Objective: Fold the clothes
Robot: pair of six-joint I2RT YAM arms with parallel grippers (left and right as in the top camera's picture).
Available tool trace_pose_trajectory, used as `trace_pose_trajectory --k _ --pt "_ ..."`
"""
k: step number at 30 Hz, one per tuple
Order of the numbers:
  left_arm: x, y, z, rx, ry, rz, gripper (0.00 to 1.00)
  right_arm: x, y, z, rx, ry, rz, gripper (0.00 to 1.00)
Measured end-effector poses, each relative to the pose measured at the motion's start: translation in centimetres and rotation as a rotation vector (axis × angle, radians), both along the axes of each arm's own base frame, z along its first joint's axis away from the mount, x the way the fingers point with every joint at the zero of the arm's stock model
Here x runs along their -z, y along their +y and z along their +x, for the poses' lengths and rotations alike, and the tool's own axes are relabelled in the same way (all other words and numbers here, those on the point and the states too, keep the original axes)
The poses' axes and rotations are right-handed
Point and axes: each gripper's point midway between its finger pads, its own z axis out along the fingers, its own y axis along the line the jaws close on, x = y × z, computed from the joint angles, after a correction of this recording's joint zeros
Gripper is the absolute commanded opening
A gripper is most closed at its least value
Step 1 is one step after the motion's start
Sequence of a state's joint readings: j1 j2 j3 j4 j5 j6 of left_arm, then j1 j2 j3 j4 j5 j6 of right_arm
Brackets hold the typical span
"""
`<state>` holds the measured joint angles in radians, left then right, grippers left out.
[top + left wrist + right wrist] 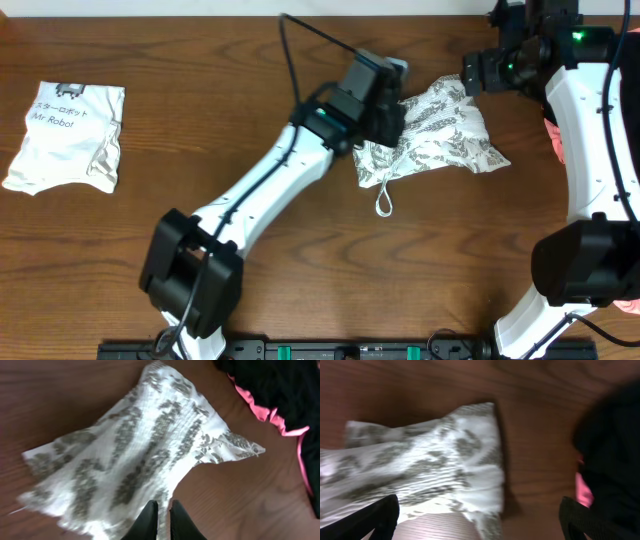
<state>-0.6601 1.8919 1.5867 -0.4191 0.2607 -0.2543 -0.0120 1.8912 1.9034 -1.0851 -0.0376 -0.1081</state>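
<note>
The clothes [440, 130], a thin white garment printed with grey fern leaves, lie bunched on the wooden table at the back right, with a cord loop [385, 206] trailing from the near edge. My left gripper [386, 118] sits over the garment's left part. In the left wrist view that gripper [163, 512] is shut and empty above the clothes [145, 450]. My right gripper [476, 74] hovers at the garment's far right corner. The right wrist view shows this gripper [480, 520] wide open above the edge of the clothes [435, 470], holding nothing.
A plain white "Mr Robot" shirt [68, 135] lies at the far left. A black and pink garment [280, 395] lies just right of the clothes, also visible as the dark garment [612, 450] in the right wrist view and a pink edge [553, 135] beside the right arm.
</note>
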Motion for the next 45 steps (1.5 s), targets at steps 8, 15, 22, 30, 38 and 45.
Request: trace_pose_trajectory --k 8,15,22,30,38,45 --pt "6.9 0.2 0.8 -0.018 0.046 0.146 0.11 0.0 -4.4 -0.2 0.110 0.005 -0.092 0.99" --pt "14.0 2.4 -0.6 -0.016 0.176 0.316 0.11 0.0 -5.7 -0.4 0.142 0.007 -0.107 0.99" --pt "14.3 4.2 0.2 -0.057 0.127 0.416 0.11 0.0 -5.7 -0.4 0.142 0.007 -0.107 0.99" --pt "10.1 4.3 1.5 -0.086 0.025 0.393 0.12 0.0 -5.7 -0.4 0.143 0.007 -0.107 0.99" --pt "-3.8 1.7 3.9 -0.119 -0.252 0.131 0.11 0.0 -5.7 -0.4 0.143 0.007 -0.107 0.99" --pt "-0.3 -1.7 6.1 -0.077 -0.270 0.062 0.10 0.0 -5.7 -0.4 0.143 0.008 -0.107 0.99"
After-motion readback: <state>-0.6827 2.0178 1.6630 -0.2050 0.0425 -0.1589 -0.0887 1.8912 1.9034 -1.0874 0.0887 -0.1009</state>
